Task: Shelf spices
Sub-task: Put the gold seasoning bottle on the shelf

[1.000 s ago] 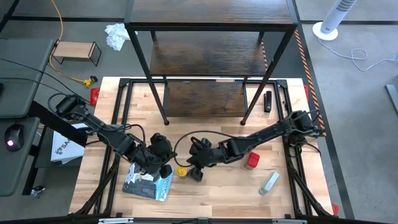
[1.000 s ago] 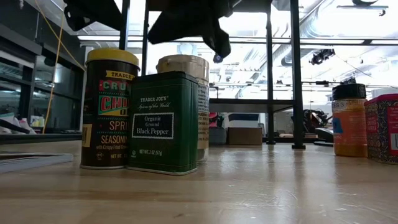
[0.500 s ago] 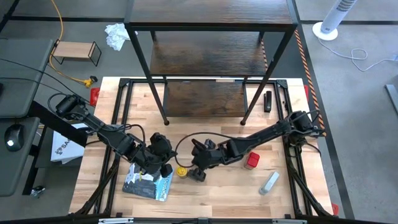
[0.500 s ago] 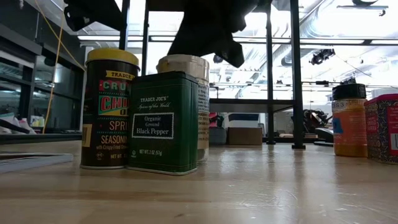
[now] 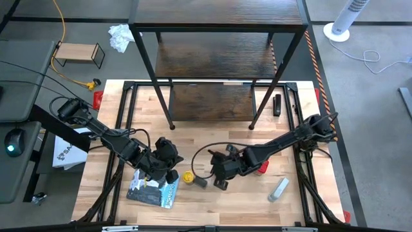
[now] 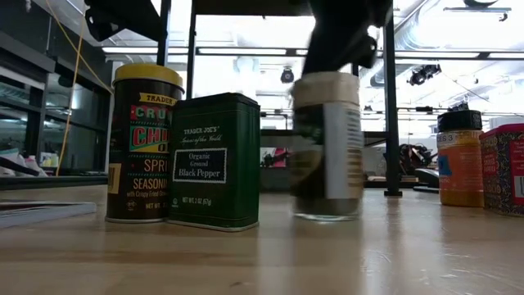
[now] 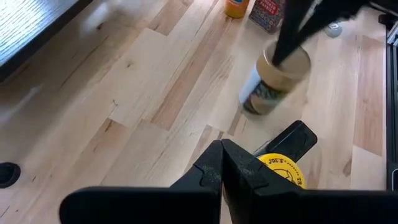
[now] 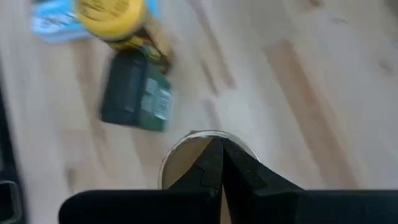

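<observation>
The tan-lidded jar (image 6: 327,147) stands on its base on the table, right of the black pepper tin (image 6: 214,161) and the yellow-lidded jar (image 6: 144,143). My right gripper (image 8: 217,149) is shut, with its tips on the jar's lid. My left gripper (image 7: 222,152) hangs shut well above the table near the yellow lid (image 7: 281,171), touching nothing. The brown jar (image 6: 460,160) and the red one (image 6: 503,168) stand farther right. The dark wooden shelf (image 5: 215,58) rises at the table's far side. My right gripper sets its shut fingertips (image 7: 289,37) on top of the jar's tan lid (image 8: 186,155), coming from above and slanting down from the table's right. The jar stays upright with its base on the table.
A flat blue-grey packet (image 5: 154,190) lies under my left gripper, near the table's front. A grey-white tube (image 5: 279,189) lies at the front right. The shelf's black legs (image 5: 171,125) stand on the table's far half. A small light-wood rack (image 5: 78,53) sits on the floor.
My right gripper has gone toward the table's right edge and tipped more steeply down. The tan-lidded jar has slid along the table with it, out from behind the pepper tin, and now stands apart to the tin's right.
</observation>
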### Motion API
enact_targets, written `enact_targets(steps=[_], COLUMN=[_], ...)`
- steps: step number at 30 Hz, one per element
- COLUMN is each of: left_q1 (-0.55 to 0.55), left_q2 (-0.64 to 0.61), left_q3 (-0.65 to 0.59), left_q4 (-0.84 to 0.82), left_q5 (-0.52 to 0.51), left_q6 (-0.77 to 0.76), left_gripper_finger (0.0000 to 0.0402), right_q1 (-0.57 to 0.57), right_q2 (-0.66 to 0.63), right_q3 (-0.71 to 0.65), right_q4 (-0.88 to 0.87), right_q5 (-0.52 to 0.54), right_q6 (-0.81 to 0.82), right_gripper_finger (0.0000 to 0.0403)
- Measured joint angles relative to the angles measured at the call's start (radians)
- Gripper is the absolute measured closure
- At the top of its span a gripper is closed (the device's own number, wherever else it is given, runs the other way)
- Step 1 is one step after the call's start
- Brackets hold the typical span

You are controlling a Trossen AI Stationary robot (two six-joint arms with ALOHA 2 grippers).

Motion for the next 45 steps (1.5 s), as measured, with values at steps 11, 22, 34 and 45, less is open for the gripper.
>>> enact_targets(steps=[11,22,34,45], left_q1=[0.000,0.000,0.000,0.000], left_q2=[0.000,0.000,0.000,0.000], left_q3=[0.000,0.000,0.000,0.000], left_q4=[0.000,0.000,-0.001,-0.001], left_q5=[0.026,0.026,0.026,-0.003], left_q6=[0.016,0.017,0.017,0.059], left_gripper_finger=[0.0401,0.0367,0.0275,0.0204], right_q1=[0.069,0.082,0.065,0.001], right_q2=[-0.206,-0.148,-0.112,-0.077], right_q3=[-0.005,-0.018,-0.017,-0.017], right_q4=[-0.116,0.017,-0.027,-0.113], right_q5=[-0.007,-0.039,-0.043,-0.002], right_q6=[0.021,-0.070,-0.142,-0.143], right_gripper_finger=[0.0403,0.0234,0.0036,0.0031])
